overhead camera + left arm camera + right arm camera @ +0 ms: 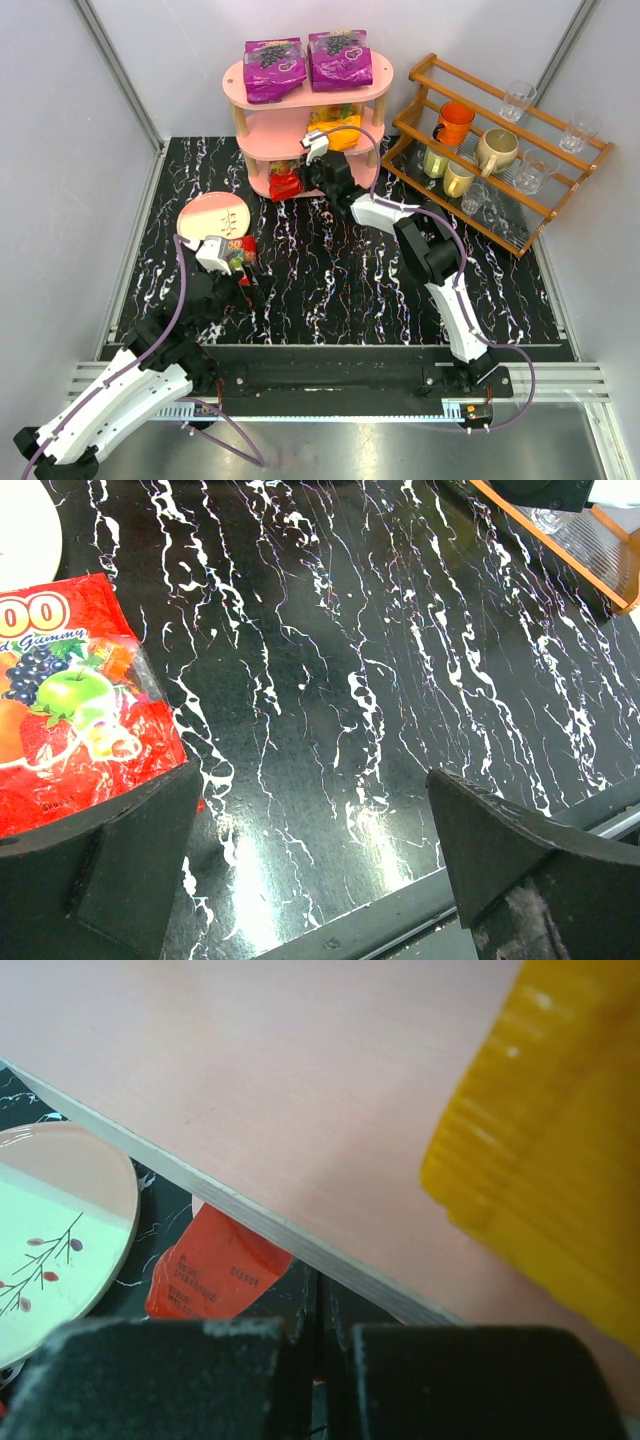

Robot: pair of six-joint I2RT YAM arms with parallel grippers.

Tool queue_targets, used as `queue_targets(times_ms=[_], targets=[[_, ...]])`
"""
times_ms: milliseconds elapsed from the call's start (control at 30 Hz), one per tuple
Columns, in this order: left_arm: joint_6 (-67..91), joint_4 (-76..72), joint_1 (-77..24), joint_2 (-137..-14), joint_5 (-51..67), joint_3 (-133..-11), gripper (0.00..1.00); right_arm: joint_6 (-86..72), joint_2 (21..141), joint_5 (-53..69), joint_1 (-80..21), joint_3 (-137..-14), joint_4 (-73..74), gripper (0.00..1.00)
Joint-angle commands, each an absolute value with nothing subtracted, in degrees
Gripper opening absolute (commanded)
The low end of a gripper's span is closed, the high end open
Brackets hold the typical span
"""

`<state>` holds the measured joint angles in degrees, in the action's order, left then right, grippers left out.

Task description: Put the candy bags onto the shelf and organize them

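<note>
Glossy red plastic candy pouch [80, 710], left wrist view: big outlined digits "00" at top edge, anything before them cut off by frame. Beneath, slanted script "d Gummy", probably the tail of a longer name.

Second red plastic pouch [215, 1260], right wrist view: few short lines of small dark print on plain back, too fine to read.

Purple glossy pouches, top view, left one [274, 68] and right one [340, 58]: pale lettering near upper edges, too small to make out.
</note>
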<state>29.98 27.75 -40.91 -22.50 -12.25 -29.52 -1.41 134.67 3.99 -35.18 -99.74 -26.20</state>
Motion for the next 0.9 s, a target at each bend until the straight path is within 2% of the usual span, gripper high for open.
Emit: queue_targets(times_ms=[0, 67, 167, 200, 267, 433, 567, 867], targets=[[29.0, 27.6, -40.6, -21.9, -13.4, -31.5, 0.99, -1.9, 135.5, 2.2, -33.8, -102.8, -28.0, 0.00], [29.0, 27.6, -40.6, -21.8, -13.4, -31.5, 0.99, -2.0, 135.2, 1.6, -33.8, -102.3, -28.1, 0.00], [29.0, 27.8, -40.6, -21.8, -13.4, -31.6, 0.99, -2.5, 133.0, 0.8, -33.9, -97.8, -30.6, 0.26], [29.0, 27.7, -40.6, -21.9, -13.4, -31.6, 0.99, -2.7, 132.3, 0.7, -33.8, -96.7, -31.0, 0.47], [29.0, 27.5, -40.6, -22.0, -13.1, -31.7, 0.99, -3.3, 130.2, 0.6, -33.9, -93.6, -32.1, 0.58], [29.0, 27.2, -40.6, -22.3, -12.4, -31.9, 0.99, -6.0, 125.3, 1.0, -33.8, -86.9, -36.8, 0.67], [29.1, 26.9, -40.6, -22.4, -12.1, -31.9, 0.99, -7.9, 124.1, 0.3, -33.9, -82.8, -40.7, 0.69], [28.8, 26.1, -40.6, -23.5, -12.0, -31.8, 0.99, -16.3, 127.5, -0.3, -33.8, -81.6, -47.2, 0.72]])
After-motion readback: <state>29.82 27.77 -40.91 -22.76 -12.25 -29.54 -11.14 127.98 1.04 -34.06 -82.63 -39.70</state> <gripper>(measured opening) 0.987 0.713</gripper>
